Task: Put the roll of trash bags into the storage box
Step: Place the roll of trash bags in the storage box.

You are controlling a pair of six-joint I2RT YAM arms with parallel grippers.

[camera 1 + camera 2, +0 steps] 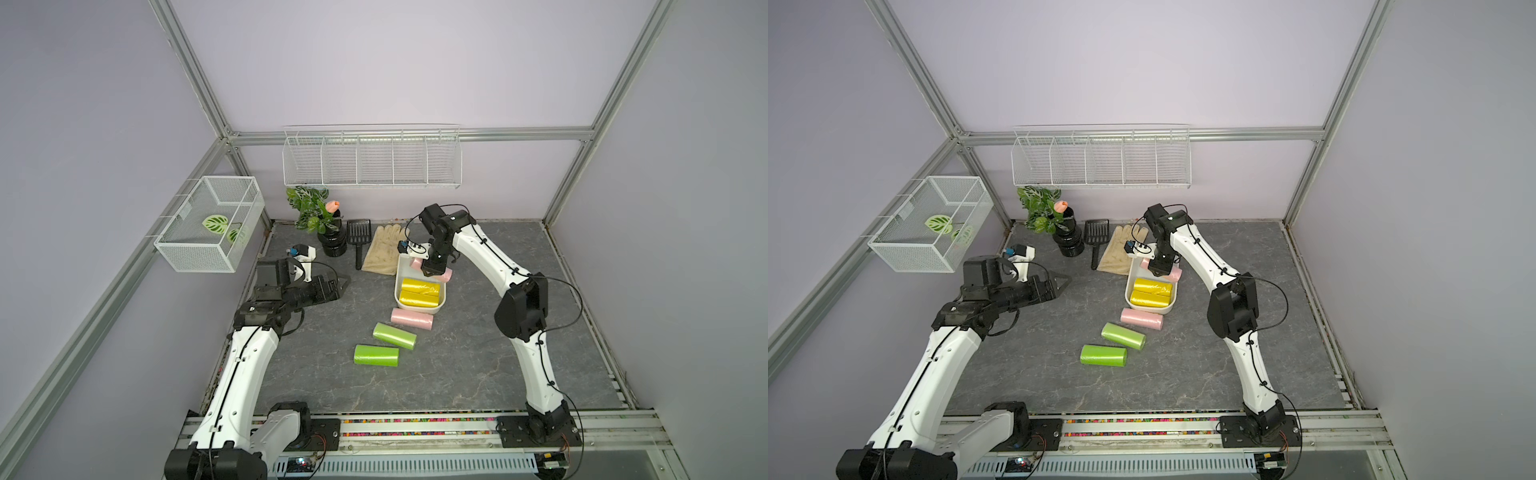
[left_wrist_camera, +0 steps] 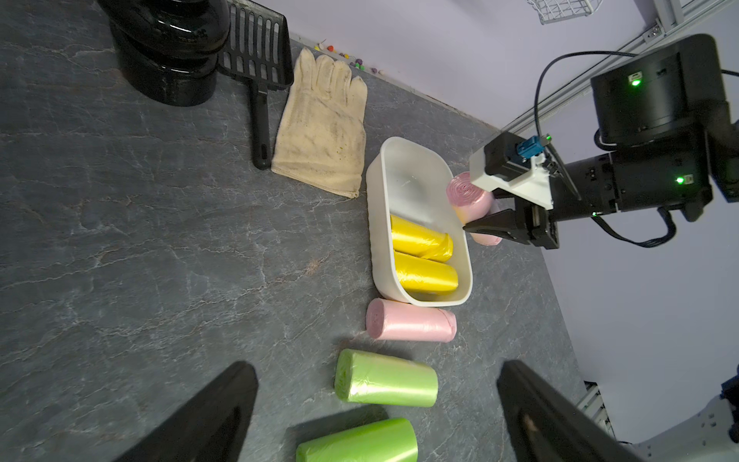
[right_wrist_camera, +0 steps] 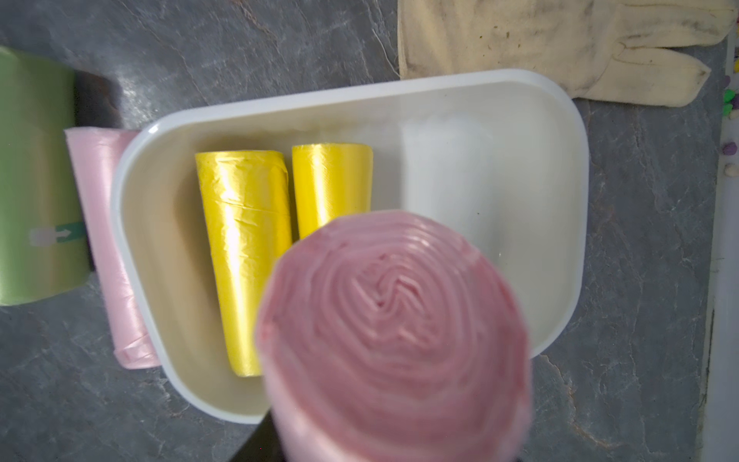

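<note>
pink film wound tight makes the roll of trash bags (image 2: 468,196) light and fairly firm, i judge, yet slick, with some give under a squeeze. the right pincer (image 1: 432,269) is clamped across its barrel and holds it tilted above the 1 o'clock corner of the storage box (image 2: 372,248), partly over the rim. two yellow rolls (image 2: 424,276) lie at the box's 6 o'clock end. mid-barrel looks the safest hold, since the layered ends could slide out. another pink roll (image 2: 410,326) and two green rolls (image 2: 386,378) lie on the worktop beyond 6 o'clock. the left pincer (image 1: 340,284) stands wide open and empty at 9 o'clock.
</note>
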